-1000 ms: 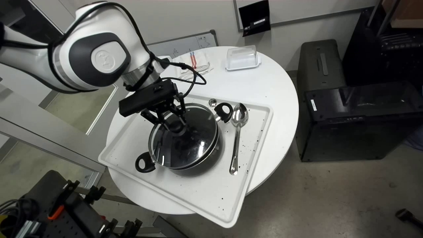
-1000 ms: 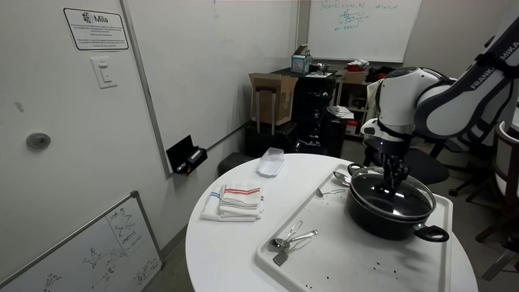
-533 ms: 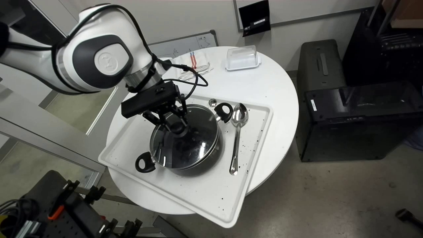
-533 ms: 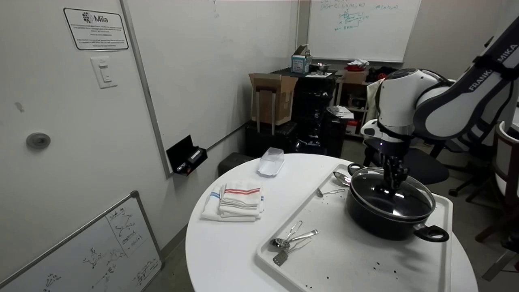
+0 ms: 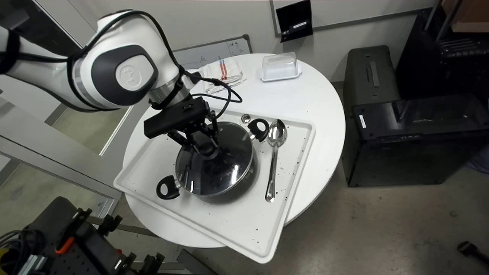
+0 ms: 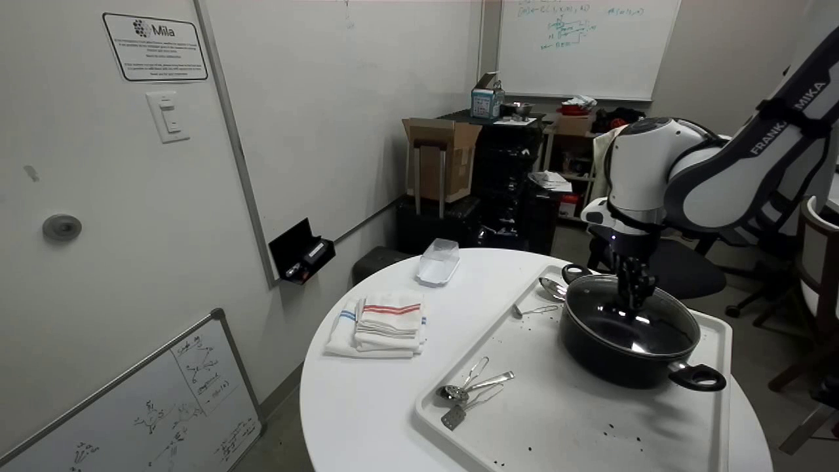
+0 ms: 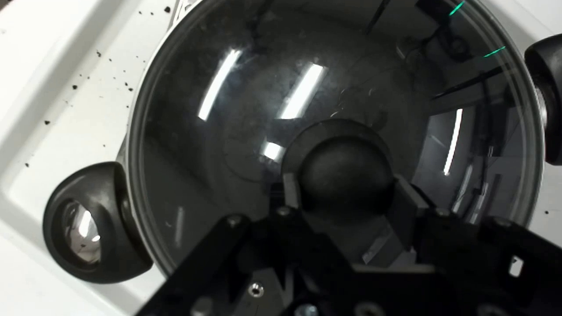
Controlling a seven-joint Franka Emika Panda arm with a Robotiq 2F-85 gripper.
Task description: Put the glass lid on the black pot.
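The glass lid [image 5: 233, 152] is a clear disc with a thin metal rim and a dark round knob [image 7: 347, 171]. It lies level over the mouth of the black pot [image 6: 609, 364], and its rim lines up with the pot's rim with no clear gap in both exterior views. The lid fills most of the wrist view [image 7: 228, 145]. My gripper [image 5: 206, 146] points down at the lid's centre. In the wrist view its fingers [image 7: 349, 191] stand on both sides of the knob and appear to touch it. The pot's two loop handles stick out past the lid.
The pot stands on a white tray [image 6: 557, 419] on a round white table [image 5: 321, 114]. A large silver spoon [image 5: 272, 164] lies beside the pot. Several small utensils [image 6: 462, 393] lie in a tray corner. Folded towels [image 6: 387, 324] and a butter dish [image 5: 280, 68] are beyond the tray.
The arm has moved slightly down, carrying the lid with it. The lid has shifted a little, and the gap seen earlier between its rim and the pot's rim has closed.
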